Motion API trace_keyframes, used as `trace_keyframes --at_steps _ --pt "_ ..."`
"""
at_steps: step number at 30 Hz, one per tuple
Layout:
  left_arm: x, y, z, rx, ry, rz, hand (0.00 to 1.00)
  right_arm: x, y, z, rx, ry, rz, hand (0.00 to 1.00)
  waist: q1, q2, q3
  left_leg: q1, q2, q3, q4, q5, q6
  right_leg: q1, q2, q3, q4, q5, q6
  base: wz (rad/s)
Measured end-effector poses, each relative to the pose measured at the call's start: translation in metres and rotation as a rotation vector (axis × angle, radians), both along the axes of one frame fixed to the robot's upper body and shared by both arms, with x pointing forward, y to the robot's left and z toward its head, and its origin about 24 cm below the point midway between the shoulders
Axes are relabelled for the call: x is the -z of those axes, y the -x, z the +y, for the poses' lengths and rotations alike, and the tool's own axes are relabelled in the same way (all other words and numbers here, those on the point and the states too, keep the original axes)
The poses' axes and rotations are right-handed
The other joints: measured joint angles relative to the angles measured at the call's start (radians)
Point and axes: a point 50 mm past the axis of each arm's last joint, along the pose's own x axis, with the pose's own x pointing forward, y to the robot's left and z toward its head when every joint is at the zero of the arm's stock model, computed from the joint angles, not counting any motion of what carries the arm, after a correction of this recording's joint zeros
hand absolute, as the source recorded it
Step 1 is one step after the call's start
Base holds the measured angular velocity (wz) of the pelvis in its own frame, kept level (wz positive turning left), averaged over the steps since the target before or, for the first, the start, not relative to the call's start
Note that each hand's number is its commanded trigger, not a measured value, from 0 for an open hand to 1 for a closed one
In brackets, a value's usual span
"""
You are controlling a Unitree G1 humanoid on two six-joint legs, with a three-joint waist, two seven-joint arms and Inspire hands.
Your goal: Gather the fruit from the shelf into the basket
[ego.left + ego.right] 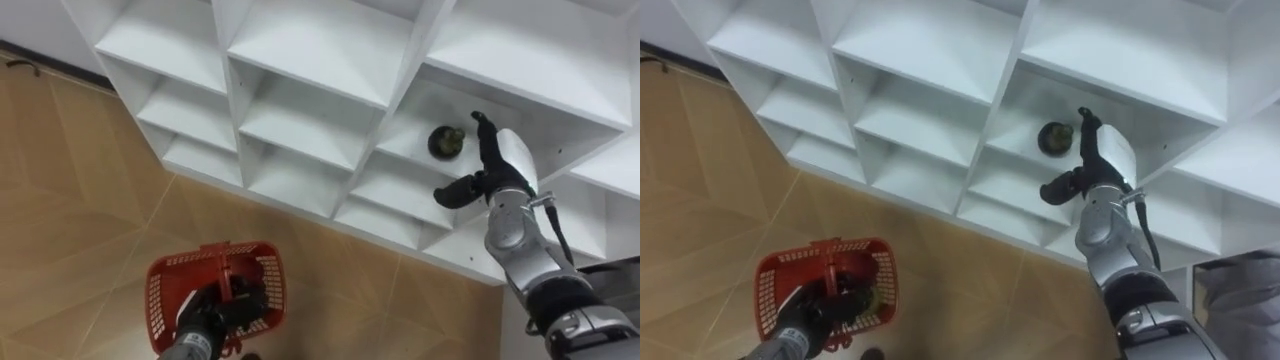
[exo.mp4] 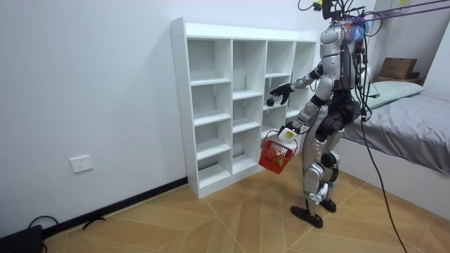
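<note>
In the left eye view, a dark round fruit (image 1: 445, 141) lies on the floor of one compartment of a white shelf unit of open square compartments (image 1: 310, 45). The right robot hand (image 1: 497, 165) is raised just beside it at the compartment's mouth, fingers stretched out and thumb spread apart, with nothing in its grasp; whether a fingertip touches the fruit cannot be told. Low in the view, over the light wooden parquet floor (image 1: 90, 200), the left robot hand (image 1: 212, 312) has its fingers curled round the handle of a red plastic mesh basket (image 1: 165, 285). In the room view the robot stands upright facing the shelf unit, which is against a white wall (image 2: 91, 84). Its right arm reaches out to a compartment in the third column from the room view's left, where the fruit shows as a small dark spot. The basket hangs lower, near its thigh. A grey bed (image 2: 415, 119) is behind the robot.
</note>
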Motion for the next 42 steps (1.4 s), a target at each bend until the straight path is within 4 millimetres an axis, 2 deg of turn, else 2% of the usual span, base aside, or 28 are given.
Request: trace_keyframes --at_steps 15,27,33,42 --pt "0.002 0.002 -0.004 0.030 0.026 0.008 1.00 -0.021 -0.015 0.003 0.011 0.042 -0.095 0.00 0.008 0.002 0.0011 -0.042 0.002 0.000 0.014 0.000 0.000 -0.038 0.000 -0.003 0.012 0.003 -0.003 0.00" --pt "0.006 0.001 -0.008 0.042 0.026 0.029 1.00 -0.041 -0.027 0.004 0.014 0.091 -0.174 0.00 0.015 0.019 0.0137 -0.084 0.002 -0.011 0.027 0.000 0.000 -0.076 -0.002 -0.013 0.018 0.005 -0.005 0.01" --pt "0.003 -0.003 -0.011 0.064 0.037 0.014 1.00 -0.056 -0.034 -0.002 0.026 0.113 -0.219 0.00 0.025 0.021 0.0147 -0.113 0.002 -0.008 0.038 0.000 0.000 -0.109 -0.003 -0.005 0.032 0.005 -0.005 -0.02" --pt "0.002 -0.005 -0.014 0.076 0.049 0.009 1.00 -0.058 -0.034 -0.008 0.047 0.101 -0.222 0.00 0.026 0.023 0.0167 -0.136 0.002 0.000 0.054 0.001 0.002 -0.140 -0.007 0.003 0.061 0.004 -0.005 -0.01"
